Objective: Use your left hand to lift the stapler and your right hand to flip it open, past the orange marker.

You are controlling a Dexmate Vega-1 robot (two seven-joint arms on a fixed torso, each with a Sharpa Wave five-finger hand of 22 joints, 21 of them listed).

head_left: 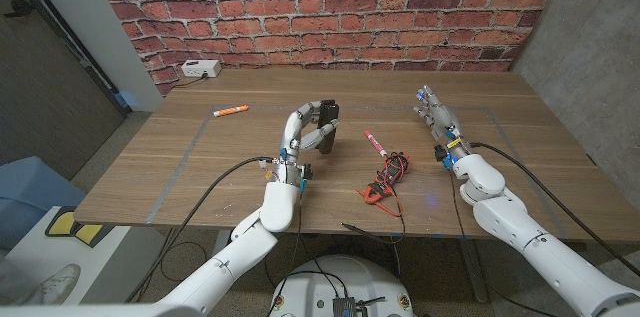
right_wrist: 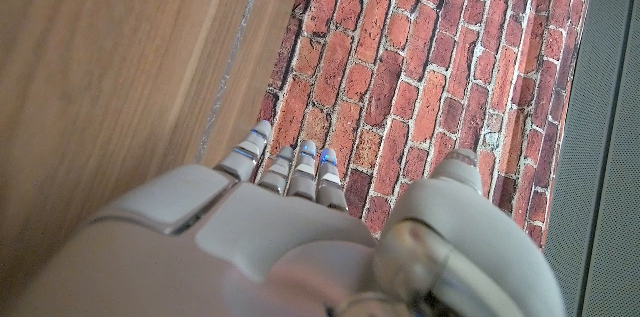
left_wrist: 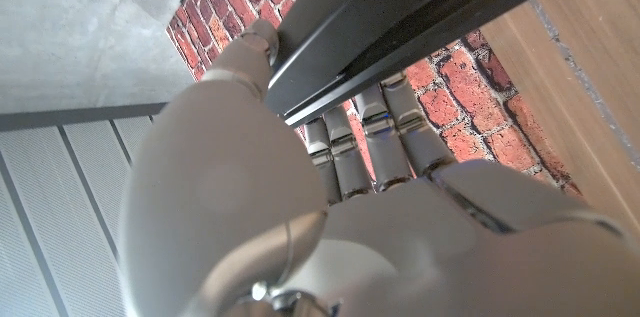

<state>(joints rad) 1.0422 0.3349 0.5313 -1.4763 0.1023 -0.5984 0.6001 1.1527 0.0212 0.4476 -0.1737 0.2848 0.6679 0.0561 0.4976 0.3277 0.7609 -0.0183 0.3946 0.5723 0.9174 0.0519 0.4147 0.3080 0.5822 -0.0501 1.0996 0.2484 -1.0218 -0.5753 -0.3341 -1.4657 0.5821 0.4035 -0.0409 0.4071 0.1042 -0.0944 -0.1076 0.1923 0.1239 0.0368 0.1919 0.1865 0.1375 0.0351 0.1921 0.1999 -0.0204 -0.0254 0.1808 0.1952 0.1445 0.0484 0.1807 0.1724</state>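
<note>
My left robot hand (head_left: 308,133) grips the stapler (head_left: 329,114), fingers wrapped around the dark body with the thumb on the other side. In the head view the stapler sits at the fingertips, over the middle of the bench (head_left: 200,172); it is lifted clear of the wood. Only part of it is hidden by my fingers (left_wrist: 372,142), so much of the dark body shows there. In the left wrist view it runs as a long dark bar (left_wrist: 420,17) across the fingertips, cut off at the picture's edge; its long axis lies crosswise to my fingers. I can't make out which end is the front.

My right robot hand (head_left: 436,117) holds nothing, fingers extended and slightly apart, well off to the right of the stapler, well above the bench.

The marker (head_left: 231,111) lies on the bench to the left of my left hand. Between my two hands lie a red pen-like stick (head_left: 375,142) and a red and black cable bundle (head_left: 388,178). A white box (head_left: 200,69) sits by the brick wall (head_left: 330,7).
</note>
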